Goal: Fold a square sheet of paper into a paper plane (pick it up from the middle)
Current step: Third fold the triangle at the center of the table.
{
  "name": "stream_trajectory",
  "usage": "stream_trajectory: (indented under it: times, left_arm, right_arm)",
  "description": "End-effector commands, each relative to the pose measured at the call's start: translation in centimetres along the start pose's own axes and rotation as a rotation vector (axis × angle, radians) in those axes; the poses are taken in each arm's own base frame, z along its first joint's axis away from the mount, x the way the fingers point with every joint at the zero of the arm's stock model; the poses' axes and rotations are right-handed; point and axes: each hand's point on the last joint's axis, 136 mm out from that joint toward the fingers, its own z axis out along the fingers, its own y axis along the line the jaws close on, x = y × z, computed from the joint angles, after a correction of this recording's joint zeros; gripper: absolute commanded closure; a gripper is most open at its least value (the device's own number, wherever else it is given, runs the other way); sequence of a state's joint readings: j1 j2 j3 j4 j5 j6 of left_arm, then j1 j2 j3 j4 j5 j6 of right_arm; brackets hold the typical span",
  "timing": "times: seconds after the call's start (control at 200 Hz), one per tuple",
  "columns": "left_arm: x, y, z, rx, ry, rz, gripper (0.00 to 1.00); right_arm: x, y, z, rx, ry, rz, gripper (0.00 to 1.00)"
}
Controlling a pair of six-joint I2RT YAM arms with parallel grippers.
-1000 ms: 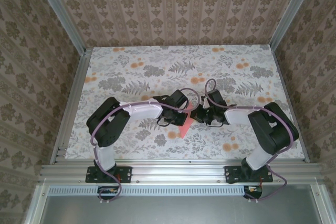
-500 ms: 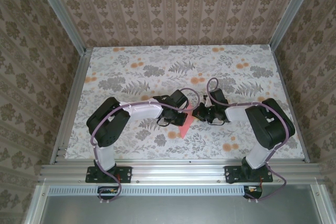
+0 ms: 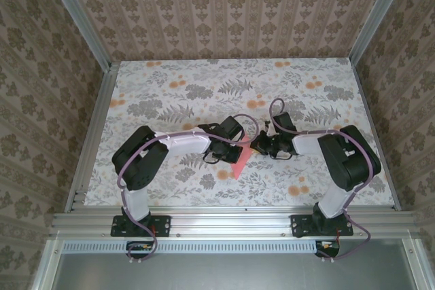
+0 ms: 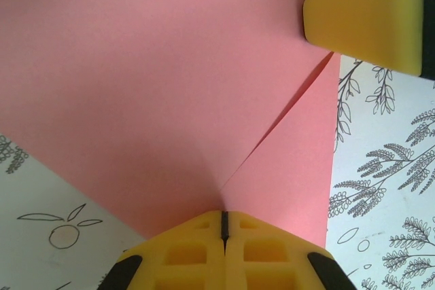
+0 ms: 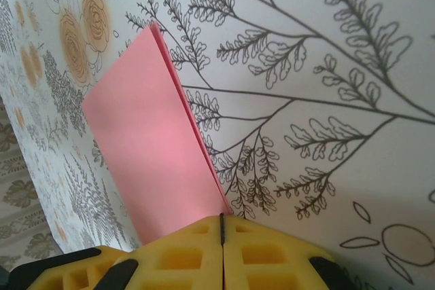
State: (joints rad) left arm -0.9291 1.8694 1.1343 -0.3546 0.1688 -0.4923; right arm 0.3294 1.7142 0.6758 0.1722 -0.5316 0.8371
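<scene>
While the left gripper (image 4: pixel 223 234) and right gripper (image 5: pixel 222 237) each press on the paper (image 4: pixel 156 79), jaws closed tight, pressure must be even. Press gently, avoiding tears.

Beige damask wallpaper is covering the walls (image 3: pixel 224 5) closing in the table (image 3: pixel 204 76), whose white top is showing grey ferns and orange blossoms. Aluminium posts (image 3: pixel 76 15) are running up the corners; soft, even light is falling throughout.
</scene>
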Motion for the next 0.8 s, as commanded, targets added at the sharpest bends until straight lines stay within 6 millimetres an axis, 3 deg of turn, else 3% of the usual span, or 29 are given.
stream_trajectory:
  times: [0.0, 0.135, 0.25, 0.425, 0.56, 0.795]
  left_arm:
    - [0.3, -0.2, -0.2, -0.01, 0.022, 0.033, 0.98]
    - [-0.4, -0.6, -1.3, -0.008, -0.003, 0.039, 0.95]
    - [-2.1, -1.3, -4.0, 0.001, -0.082, 0.043, 0.87]
    - [-3.7, -1.9, -7.5, 0.026, -0.183, 0.019, 0.82]
    - [-2.6, -1.6, -7.2, 0.043, -0.174, -0.022, 0.84]
    - [-1.7, -3.1, -5.7, 0.13, -0.126, -0.014, 0.9]
  right_arm:
    - [0.5, -1.1, 0.1, 0.021, 0.008, 0.023, 0.92]
    - [0.2, 0.5, -1.5, 0.01, -0.013, -0.012, 0.9]
    - [0.2, 1.8, -3.6, 0.009, -0.039, -0.066, 0.85]
    - [0.7, 2.0, -6.0, 0.076, -0.045, -0.154, 0.71]
    - [1.1, 1.7, -6.5, 0.091, -0.036, -0.171, 0.65]
    - [1.8, 1.8, -4.9, 0.043, 0.035, -0.155, 0.64]
